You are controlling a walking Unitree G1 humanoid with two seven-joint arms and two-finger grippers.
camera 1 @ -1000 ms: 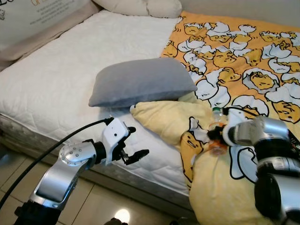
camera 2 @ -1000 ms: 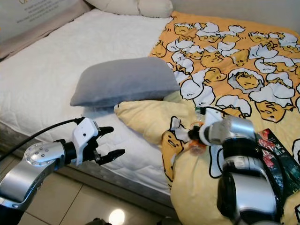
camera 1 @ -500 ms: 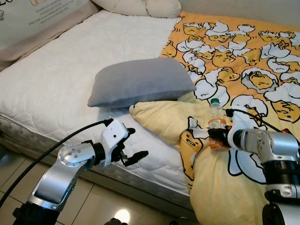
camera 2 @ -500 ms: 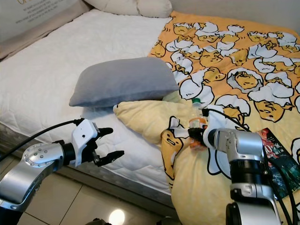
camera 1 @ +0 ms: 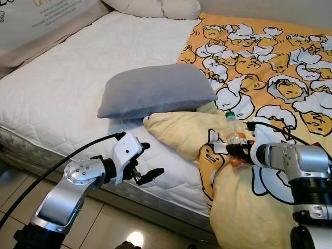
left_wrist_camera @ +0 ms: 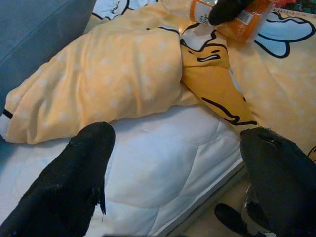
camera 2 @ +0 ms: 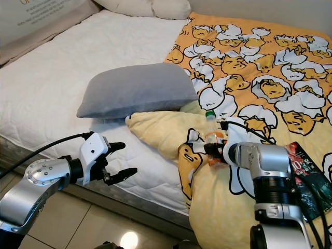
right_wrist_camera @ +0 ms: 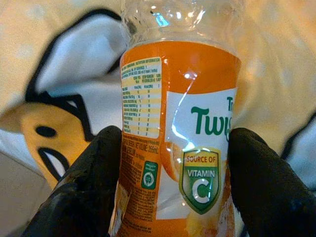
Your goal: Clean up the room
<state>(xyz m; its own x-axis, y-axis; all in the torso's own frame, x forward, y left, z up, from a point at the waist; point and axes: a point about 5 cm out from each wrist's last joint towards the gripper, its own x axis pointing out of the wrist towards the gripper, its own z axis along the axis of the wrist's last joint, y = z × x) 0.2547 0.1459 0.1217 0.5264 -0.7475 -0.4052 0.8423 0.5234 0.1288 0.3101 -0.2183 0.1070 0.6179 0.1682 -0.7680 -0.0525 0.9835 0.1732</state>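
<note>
An orange juice bottle with a green cap and orange label is held tilted over the rumpled yellow blanket at the bed's near edge. My right gripper is shut on its lower body; in the right wrist view both black fingers press the label of the bottle. My left gripper hangs open off the mattress's front edge, left of the blanket, holding nothing. In the left wrist view its fingertips frame the blanket and the bottle.
A grey pillow lies on the white mattress behind the blanket. A cream pillow sits at the head. A dark magazine lies on the orange cartoon duvet at the right. Tiled floor lies below.
The bottle, held in my right gripper, has risen slightly and shifted left, its cap leaning more to the left. The left arm has barely moved.
</note>
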